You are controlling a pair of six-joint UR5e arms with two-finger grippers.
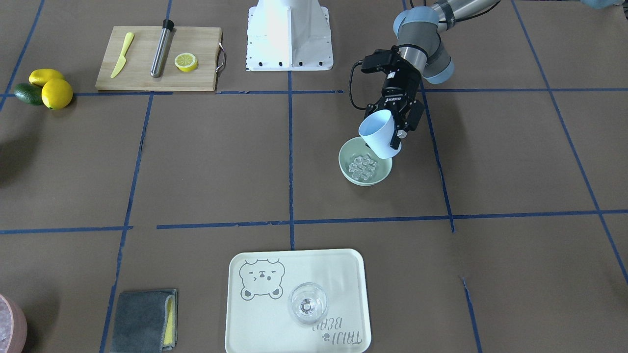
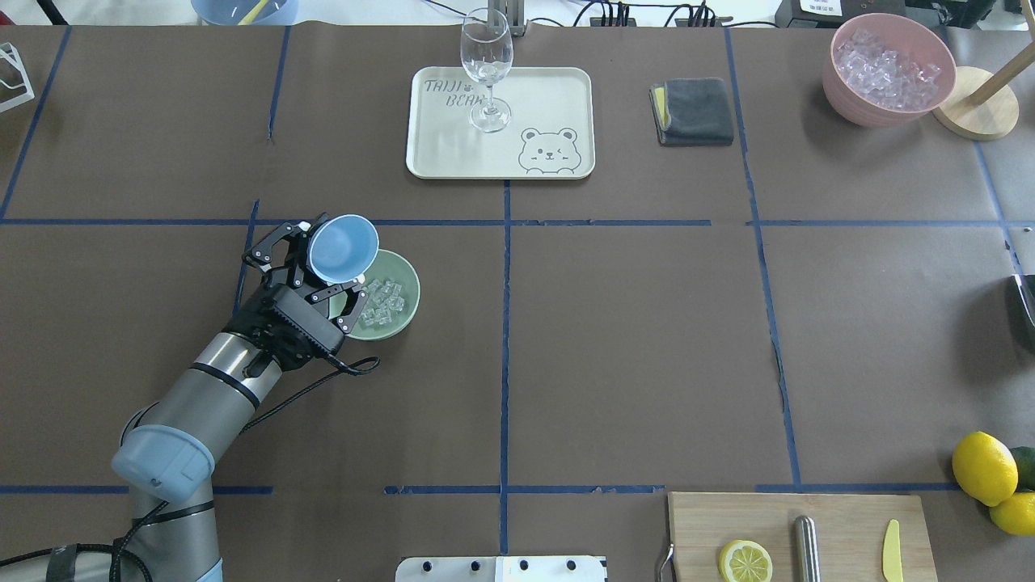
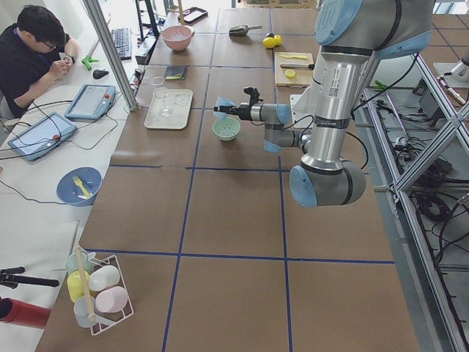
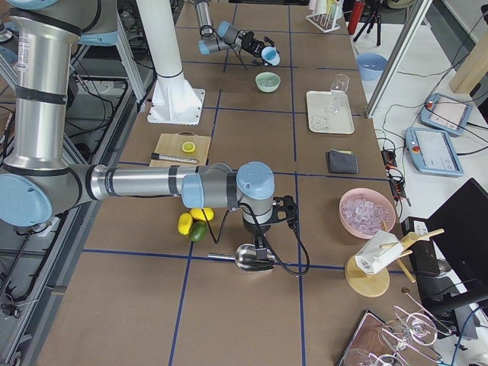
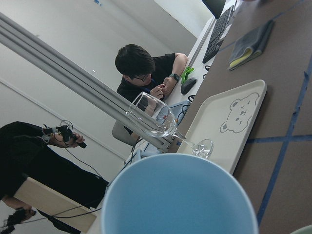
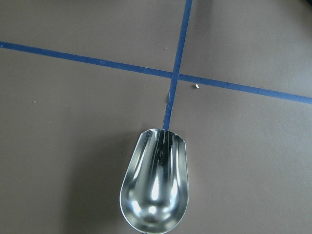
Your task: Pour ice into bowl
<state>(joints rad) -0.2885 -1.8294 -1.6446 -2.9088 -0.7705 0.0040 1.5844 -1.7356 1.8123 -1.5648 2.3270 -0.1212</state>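
the left end effector [image 2: 333, 259] is pinching a blue cup [image 2: 344, 249], tipping it over the rim of the bowl [image 2: 404, 279], where the ice [image 2: 382, 303] is lying (bare surface [image 2: 631, 339] all around). the right end effector [image 4: 259, 255] is hanging over a scoop [image 6: 156, 190]; i cannot tell its grip.

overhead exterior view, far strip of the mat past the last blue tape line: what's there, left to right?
white wire rack → tray → folded grey cloth → pink container → round wooden base
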